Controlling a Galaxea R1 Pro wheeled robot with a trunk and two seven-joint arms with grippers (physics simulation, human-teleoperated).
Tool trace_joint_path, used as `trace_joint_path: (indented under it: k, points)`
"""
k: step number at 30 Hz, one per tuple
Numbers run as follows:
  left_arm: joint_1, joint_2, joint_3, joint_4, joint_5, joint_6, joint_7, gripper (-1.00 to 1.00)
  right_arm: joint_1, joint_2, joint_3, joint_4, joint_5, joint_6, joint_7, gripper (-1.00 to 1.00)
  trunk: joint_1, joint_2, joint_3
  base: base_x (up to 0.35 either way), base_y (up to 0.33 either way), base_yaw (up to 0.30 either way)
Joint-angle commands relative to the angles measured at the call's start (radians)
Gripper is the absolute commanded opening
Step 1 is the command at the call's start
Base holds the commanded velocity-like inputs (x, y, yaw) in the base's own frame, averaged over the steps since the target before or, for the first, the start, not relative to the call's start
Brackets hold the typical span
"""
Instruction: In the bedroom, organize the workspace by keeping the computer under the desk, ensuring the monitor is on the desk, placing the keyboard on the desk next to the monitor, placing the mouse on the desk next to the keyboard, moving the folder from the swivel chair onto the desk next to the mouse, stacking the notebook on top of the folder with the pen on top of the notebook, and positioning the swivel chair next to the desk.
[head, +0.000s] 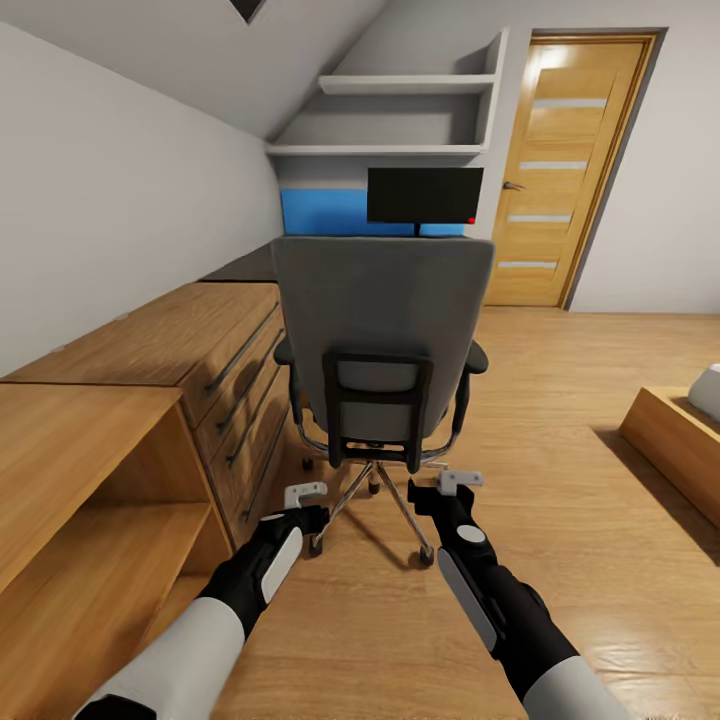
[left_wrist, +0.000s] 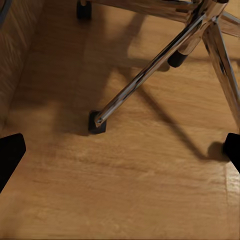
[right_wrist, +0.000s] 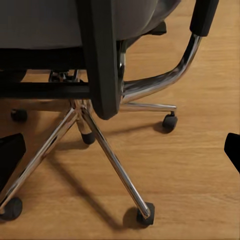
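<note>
Straight ahead of the robot, the swivel chair (head: 385, 330) stands on the light wood floor (head: 590, 500) with its grey back turned to the camera and its chrome star base (head: 375, 495) just beyond both arms. Behind it, the monitor (head: 424, 195) stands upright on the dark surface (head: 245, 268), its small red dot at the lower right corner, with a blue wall panel (head: 320, 212) at its back. Beside the chair runs a light wooden dresser (head: 170, 350) along the sloped wall, and a wooden door (head: 565, 170) closes the far end of the bedroom. Near the right edge a corner of the low bed (head: 675, 440) shows.

Low over the floor, the left gripper (head: 305, 495) hangs with its fingers spread apart and nothing between them; its wrist camera looks at a chrome leg (left_wrist: 150, 75) ending in a black caster (left_wrist: 97, 122). Also parted and empty, the right gripper (head: 460, 482) sits just short of the chair's base, facing the chair's legs (right_wrist: 115, 165) and casters.
</note>
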Motion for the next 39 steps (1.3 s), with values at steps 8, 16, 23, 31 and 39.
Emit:
trace_joint_path:
  k: [8,16,23,31,39]
  points:
    - [0.000,0.001,0.001,-0.002,0.011,-0.001,0.009,1.00,0.002,-0.001,0.004,-0.006,0.013,-0.001,-0.007,1.00,0.003,-0.002,-0.032,0.000,0.000,0.000]
    - [0.000,0.003,0.002,-0.002,0.010,-0.006,0.009,1.00,0.008,-0.001,0.004,-0.022,0.033,-0.004,-0.007,1.00,0.007,-0.004,-0.063,0.000,0.000,0.000]
    - [0.001,0.004,0.002,0.000,0.007,-0.006,0.008,1.00,0.026,-0.002,0.004,-0.039,0.035,-0.005,-0.007,1.00,0.007,-0.004,-0.063,0.000,0.000,0.000]
    - [0.001,0.005,0.000,0.055,0.005,-0.093,0.006,1.00,0.037,-0.002,0.007,-0.041,0.034,-0.033,-0.001,1.00,0.007,-0.004,-0.063,0.076,0.000,0.000]
    - [0.001,0.005,-0.003,0.073,0.005,-0.135,0.006,1.00,0.040,-0.001,0.008,-0.041,0.034,-0.041,-0.004,1.00,0.007,-0.004,-0.063,0.291,-0.002,0.000]
